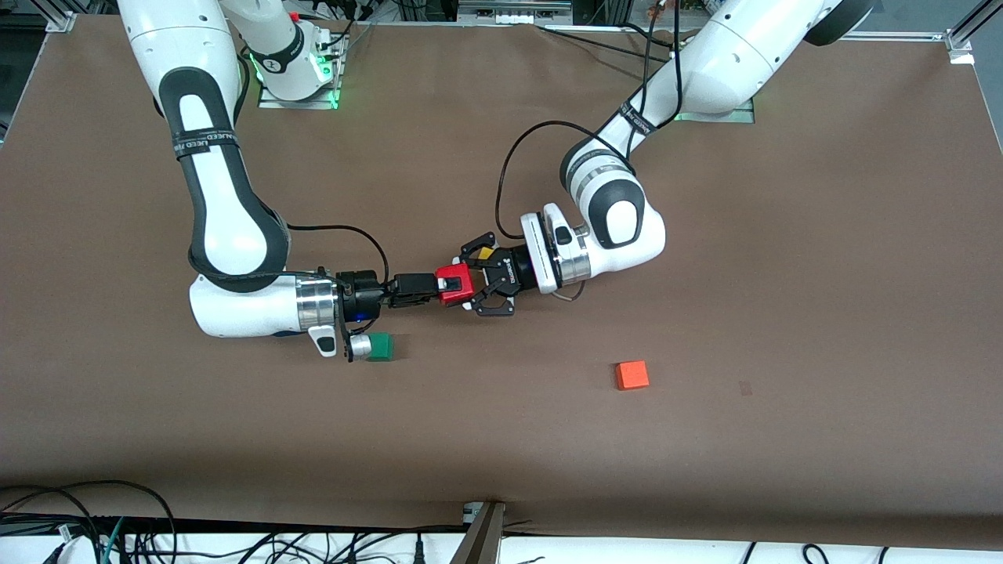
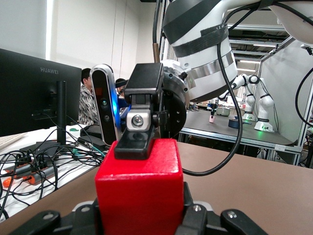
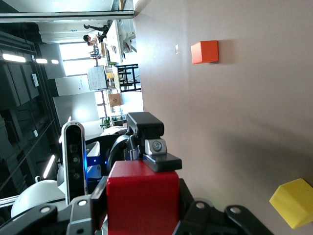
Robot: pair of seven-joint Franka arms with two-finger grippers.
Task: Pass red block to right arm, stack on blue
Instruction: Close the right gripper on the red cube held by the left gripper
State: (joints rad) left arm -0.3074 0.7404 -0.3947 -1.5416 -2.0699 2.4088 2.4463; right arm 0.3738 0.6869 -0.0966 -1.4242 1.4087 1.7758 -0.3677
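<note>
The red block (image 1: 456,282) hangs in the air over the middle of the table, held from both ends. My left gripper (image 1: 470,280) is shut on it, its jaws flanking the block (image 2: 139,181) in the left wrist view. My right gripper (image 1: 437,289) is shut on it as well, turned a quarter turn against the left one, and the block (image 3: 143,196) fills the space between its jaws in the right wrist view. One right finger (image 2: 133,144) lies on the block's upper face. The blue cube is out of view.
A green cube (image 1: 381,346) sits on the table beside the right wrist. A yellow cube (image 1: 486,253) lies under the left gripper and shows in the right wrist view (image 3: 296,209). An orange cube (image 1: 631,375) lies nearer the front camera, toward the left arm's end.
</note>
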